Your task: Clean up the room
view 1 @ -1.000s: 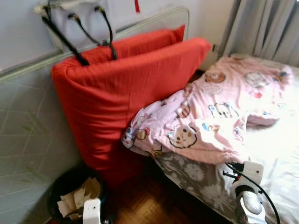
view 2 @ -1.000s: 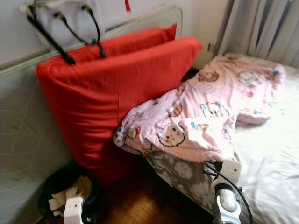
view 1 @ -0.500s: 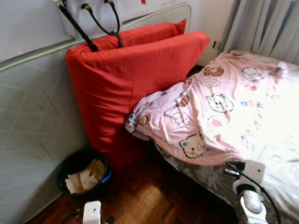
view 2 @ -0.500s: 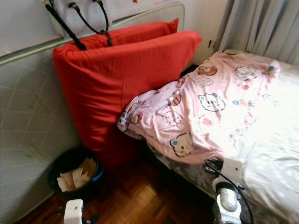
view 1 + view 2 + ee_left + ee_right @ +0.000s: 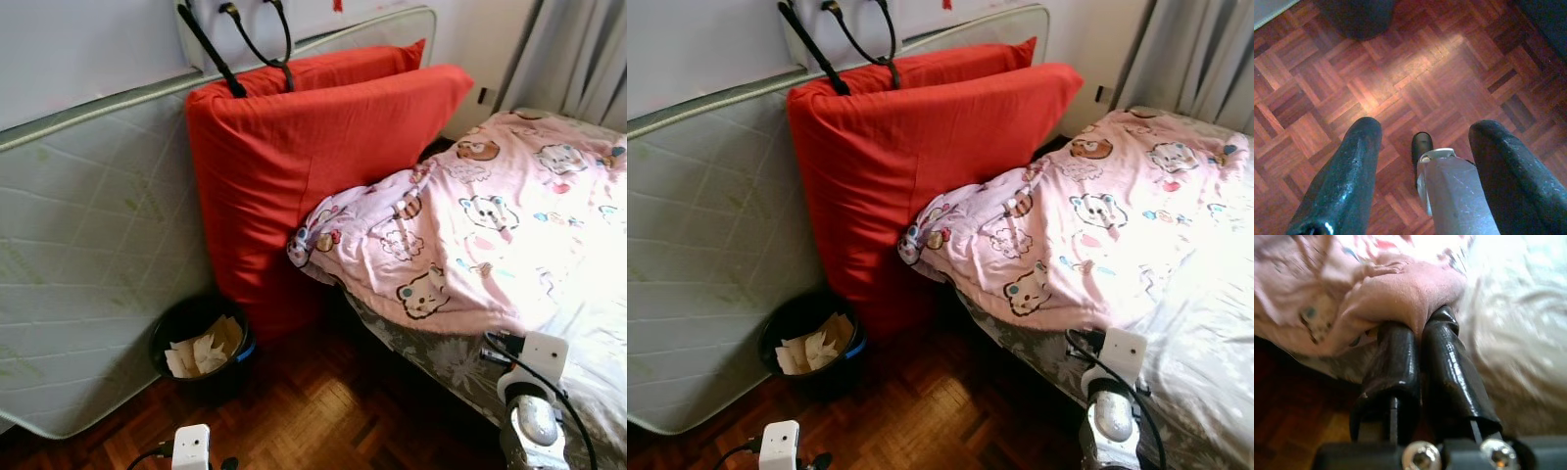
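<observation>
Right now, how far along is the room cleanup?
Done: papers sit in the black bin. In hand: the right tool is shut on the pink blanket at its edge on the bed. Left: the blanket lies bunched against the red cushion; the left tool hangs open above the wood floor.

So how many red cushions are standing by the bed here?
2. The front red cushion stands on the floor against the upright mattress, touching the pink blanket. The rear red cushion peeks out behind it; more could be hidden behind.
</observation>
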Robot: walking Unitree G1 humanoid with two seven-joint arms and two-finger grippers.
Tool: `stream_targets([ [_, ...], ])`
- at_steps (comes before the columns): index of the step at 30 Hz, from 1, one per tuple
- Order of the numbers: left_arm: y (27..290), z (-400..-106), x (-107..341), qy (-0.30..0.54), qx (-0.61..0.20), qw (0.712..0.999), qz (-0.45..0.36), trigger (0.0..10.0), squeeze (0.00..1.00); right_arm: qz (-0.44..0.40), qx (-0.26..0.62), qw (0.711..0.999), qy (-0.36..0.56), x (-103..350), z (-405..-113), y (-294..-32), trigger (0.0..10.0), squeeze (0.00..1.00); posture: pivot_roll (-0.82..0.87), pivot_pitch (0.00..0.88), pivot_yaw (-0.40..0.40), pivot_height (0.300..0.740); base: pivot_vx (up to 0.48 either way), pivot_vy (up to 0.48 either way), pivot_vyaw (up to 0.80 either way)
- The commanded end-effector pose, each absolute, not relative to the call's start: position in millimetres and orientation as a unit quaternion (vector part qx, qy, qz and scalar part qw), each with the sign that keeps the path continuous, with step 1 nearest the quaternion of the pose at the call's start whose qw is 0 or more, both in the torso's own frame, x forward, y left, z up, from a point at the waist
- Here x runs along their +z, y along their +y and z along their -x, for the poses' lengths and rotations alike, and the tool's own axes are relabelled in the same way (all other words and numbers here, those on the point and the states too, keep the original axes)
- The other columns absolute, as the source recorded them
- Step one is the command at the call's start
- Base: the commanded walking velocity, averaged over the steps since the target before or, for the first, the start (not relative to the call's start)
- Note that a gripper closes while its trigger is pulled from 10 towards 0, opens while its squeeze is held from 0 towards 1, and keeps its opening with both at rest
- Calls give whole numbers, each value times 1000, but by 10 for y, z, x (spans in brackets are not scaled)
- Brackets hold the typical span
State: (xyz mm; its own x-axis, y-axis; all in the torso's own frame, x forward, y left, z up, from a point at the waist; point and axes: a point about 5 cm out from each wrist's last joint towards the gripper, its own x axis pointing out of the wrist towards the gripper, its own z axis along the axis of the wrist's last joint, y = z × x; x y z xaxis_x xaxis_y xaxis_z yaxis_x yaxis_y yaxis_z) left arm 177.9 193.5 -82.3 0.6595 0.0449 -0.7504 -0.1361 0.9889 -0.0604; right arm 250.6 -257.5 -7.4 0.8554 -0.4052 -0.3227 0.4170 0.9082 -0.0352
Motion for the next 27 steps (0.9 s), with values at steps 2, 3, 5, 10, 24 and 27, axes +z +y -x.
stream_targets([
  [2, 1941, -1775, -825, 413, 42, 909, 43, 10000, 0, -29, -232, 952, 197, -168, -2409, -2625, 10000, 0, -101, 0, 26, 740, 0, 0, 0],
  [3, 1941, -1775, -825, 413, 42, 909, 43, 10000, 0, -27, -233, 949, 211, -198, -2382, -2632, 10000, 0, -101, 0, 26, 740, 0, 0, 0],
  [5, 1941, -1777, -824, 414, 40, 909, 42, 10000, 0, -25, -237, 937, 254, -294, -2292, -2650, 10000, 0, -101, 0, 27, 740, 0, 0, 0],
  [10, 1940, -1781, -823, 414, 38, 908, 41, 10000, 0, -25, -224, 927, 299, -413, -2178, -2619, 10000, 0, -101, 0, 28, 740, 0, 0, 0],
  [24, 1942, -1786, -821, 414, 36, 909, 38, 10000, 0, -30, -212, 903, 371, -643, -1871, -2540, 10000, 1000, -98, 0, 29, 740, 0, 0, 0],
  [27, 1941, -1783, -822, 414, 36, 909, 38, 10000, 0, -29, -211, 901, 377, -662, -1834, -2541, 10000, 1000, -100, 0, 30, 740, 0, 0, 0],
])
